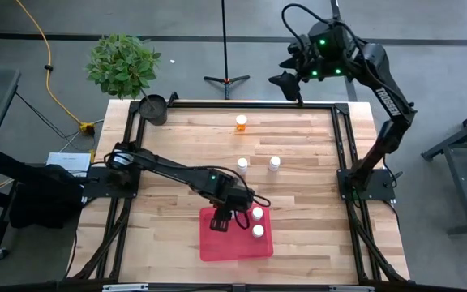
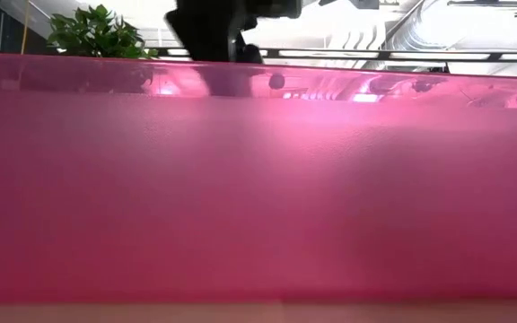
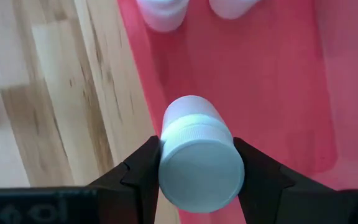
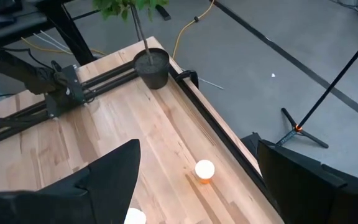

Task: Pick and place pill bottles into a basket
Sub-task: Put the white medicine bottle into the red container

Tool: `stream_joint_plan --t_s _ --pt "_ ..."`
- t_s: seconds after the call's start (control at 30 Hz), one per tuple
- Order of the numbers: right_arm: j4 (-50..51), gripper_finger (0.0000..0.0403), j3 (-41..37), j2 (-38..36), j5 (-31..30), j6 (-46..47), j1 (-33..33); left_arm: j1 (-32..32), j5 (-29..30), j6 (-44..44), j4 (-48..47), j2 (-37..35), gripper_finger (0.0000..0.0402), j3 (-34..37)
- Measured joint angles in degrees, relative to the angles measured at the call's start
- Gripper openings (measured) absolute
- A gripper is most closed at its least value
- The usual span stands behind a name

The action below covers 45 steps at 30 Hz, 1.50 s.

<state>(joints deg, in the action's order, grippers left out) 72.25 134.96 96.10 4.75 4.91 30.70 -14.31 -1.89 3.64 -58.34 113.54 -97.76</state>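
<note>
- Two white bottles (image 1: 257, 222) already stand in the red basket (image 1: 235, 247), toward its right side; a third white bottle (image 3: 201, 158) is clamped between the fingers of the left gripper (image 1: 220, 219), which sits over the basket's left part.
- Seen from the left wrist, the held bottle is gripped by its capped end, jaws pressed on both sides of it, and red basket floor lies under most of it, with the basket's edge and bare table (image 1: 314, 203) just beside.
- Three bottles wait outside the basket: two white ones (image 1: 258, 163) near the middle of the table, close together, and an orange one (image 1: 241, 122) with a white cap near the far edge.
- Judged from this, the step in hand is the drop-off of the third bottle; half of the job is not yet done.
- Next, the jaws need to part so the bottle comes free inside the basket; since it hangs near the edge, a small shift inward first would be safer, and the two standing bottles should be kept clear of.
- After that, the nearest targets are the white pair at mid-table.
- Right gripper (image 4: 194, 186) waits raised beyond the table's far right corner, jaws wide apart and empty, looking down toward the orange bottle and a black plant pot (image 4: 152, 67).
</note>
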Motion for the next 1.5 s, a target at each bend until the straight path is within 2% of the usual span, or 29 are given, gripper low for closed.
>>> stream_joint_plan --t_s 0.37,0.7,1.0,1.5 --pt "0.65 0.0312 0.04 -2.17 -0.21 0.15 0.0 -1.87 -0.48 0.05 2.43 3.1 0.0197 -0.21" --pt "2.13 0.0312 0.04 -2.14 -0.1 0.02 0.0 -5.65 -0.64 2.65 9.64 3.65 0.0197 -0.3" --pt "2.45 0.0312 0.04 -2.14 0.31 0.16 -0.38 -6.52 0.59 2.67 9.34 4.08 0.0197 -0.24" --pt "2.56 0.0312 0.04 -2.14 0.07 0.15 -0.85 -9.44 -0.32 -1.14 13.04 4.08 0.0197 -0.24"
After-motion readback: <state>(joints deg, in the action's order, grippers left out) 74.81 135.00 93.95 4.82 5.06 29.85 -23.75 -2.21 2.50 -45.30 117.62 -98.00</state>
